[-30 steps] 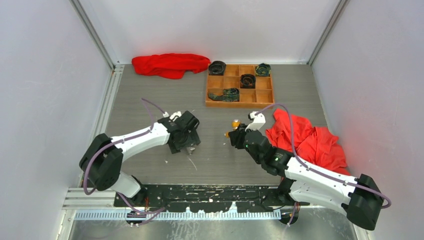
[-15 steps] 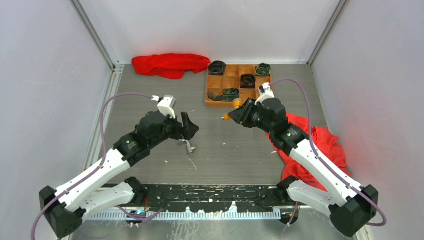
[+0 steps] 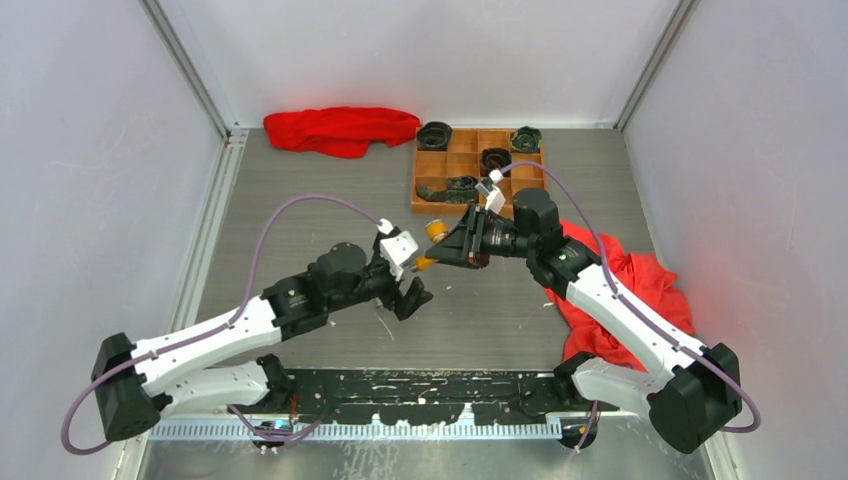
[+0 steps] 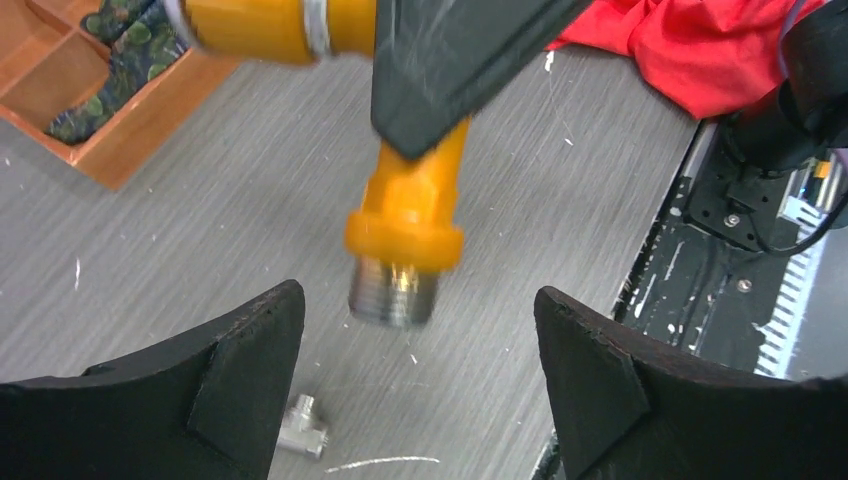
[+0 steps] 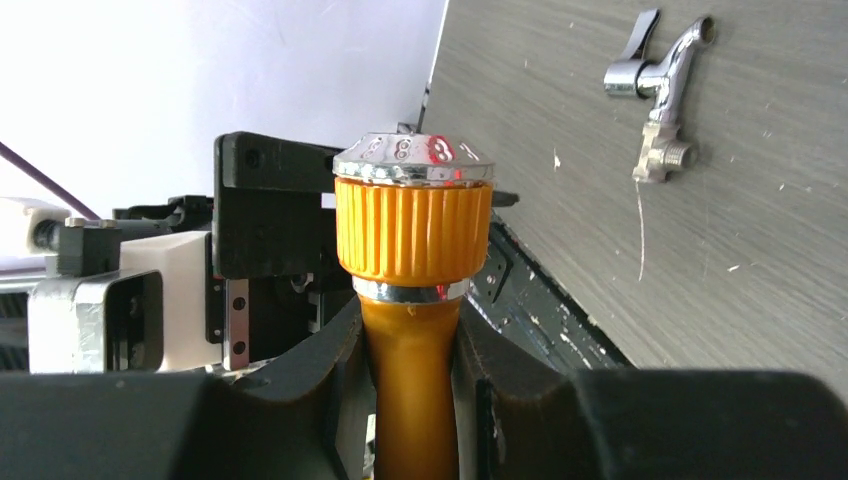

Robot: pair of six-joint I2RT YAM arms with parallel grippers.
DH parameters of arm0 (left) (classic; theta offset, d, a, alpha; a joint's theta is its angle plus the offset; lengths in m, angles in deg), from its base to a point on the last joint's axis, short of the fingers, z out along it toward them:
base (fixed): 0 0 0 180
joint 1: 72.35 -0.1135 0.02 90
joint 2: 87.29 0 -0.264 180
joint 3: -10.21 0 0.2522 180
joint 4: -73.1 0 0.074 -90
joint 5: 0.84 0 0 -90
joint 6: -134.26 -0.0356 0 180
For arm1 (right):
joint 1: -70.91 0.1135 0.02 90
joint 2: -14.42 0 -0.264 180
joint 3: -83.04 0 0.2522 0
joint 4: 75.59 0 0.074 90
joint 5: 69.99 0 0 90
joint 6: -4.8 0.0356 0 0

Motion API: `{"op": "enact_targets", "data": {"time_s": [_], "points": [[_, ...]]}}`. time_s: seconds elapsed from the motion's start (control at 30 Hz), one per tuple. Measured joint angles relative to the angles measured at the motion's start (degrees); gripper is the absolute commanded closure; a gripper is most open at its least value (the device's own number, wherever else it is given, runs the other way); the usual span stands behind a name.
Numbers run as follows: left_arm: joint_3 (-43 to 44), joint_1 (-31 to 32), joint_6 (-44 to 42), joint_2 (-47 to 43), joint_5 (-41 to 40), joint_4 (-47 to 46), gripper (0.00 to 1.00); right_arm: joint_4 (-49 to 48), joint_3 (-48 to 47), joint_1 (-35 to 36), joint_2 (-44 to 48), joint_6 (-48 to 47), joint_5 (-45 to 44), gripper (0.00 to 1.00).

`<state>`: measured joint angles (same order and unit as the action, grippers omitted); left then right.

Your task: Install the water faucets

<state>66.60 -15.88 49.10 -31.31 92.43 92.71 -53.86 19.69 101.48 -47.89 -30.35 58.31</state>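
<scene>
Orange-yellow faucet with a ribbed knob sits clamped by its stem in your right gripper, which has lifted it higher in front of the wooden compartment tray. Your left gripper has spread wide and moved in around its threaded end. That looks like a handover. The shiny silver lever faucet lies loose on the grey table, and nothing is installed yet.

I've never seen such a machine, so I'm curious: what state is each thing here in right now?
Orange-yellow metal faucet: held off the table.
Shiny silver metal faucet: lying loose on the table.
Left gripper: open, empty.
Right gripper: shut on the orange-yellow faucet.
Wooden compartment tray: partly filled with dark rolls.
Red cloth at the back: crumpled.
Red cloth on the right: crumpled.
</scene>
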Motion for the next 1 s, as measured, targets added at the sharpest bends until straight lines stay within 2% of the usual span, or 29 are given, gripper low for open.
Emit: {"op": "enact_targets", "data": {"time_s": [0.17, 0.23, 0.33, 0.4, 0.53, 0.57, 0.6, 0.67, 0.77, 0.87, 1.0], "points": [[1.6, 1.7, -3.0, 3.8, -1.8, -2.3, 0.22, -0.8, 1.2, 0.0, -0.4, 0.9, 2.5, 1.0], [2.1, 2.0, -3.8, 4.4, -2.4, -2.8, 0.28, -0.8, 1.5, 0.0, -0.6, 0.8, 3.0, 1.0], [2.9, 2.1, -4.3, 4.8, -3.2, -3.6, 0.45, -0.8, 1.6, 0.0, -0.8, 0.8, 3.5, 1.0], [3.5, 2.2, -4.9, 5.1, -3.6, -3.9, 0.6, -0.8, 1.6, 0.0, -0.9, 0.8, 3.8, 1.0], [4.3, 2.4, -4.7, 5.8, -3.7, -4.0, 0.98, -1.2, 1.7, 0.0, -0.9, 0.7, 3.9, 1.0], [4.5, 2.4, -4.9, 5.9, -3.7, -3.9, 1.0, -1.1, 1.7, -0.1, -0.9, 0.7, 4.0, 1.0], [4.6, 2.4, -4.7, 6.1, -3.7, -3.8, 1.0, -1.1, 1.7, -0.1, -0.9, 0.7, 4.0, 0.92], [5.4, 2.4, -4.0, 6.4, -3.8, -2.6, 1.0, -1.5, 1.7, -0.2, -1.1, 0.6, 4.1, 0.53], [6.6, 2.4, -3.2, 6.3, -4.1, -0.7, 1.0, -1.8, 1.5, -0.3, -1.4, -1.1, 5.5, 0.26], [7.4, 2.4, -1.9, 5.4, -4.0, 2.1, 1.0, 1.1, -0.7, -0.7, -1.7, -5.2, 6.8, 0.16], [9.8, -1.2, 0.7, 2.4, 2.7, 9.5, 1.0, 4.6, -4.1, -3.1, -0.2, -12.2, 8.1, 0.12]]}}
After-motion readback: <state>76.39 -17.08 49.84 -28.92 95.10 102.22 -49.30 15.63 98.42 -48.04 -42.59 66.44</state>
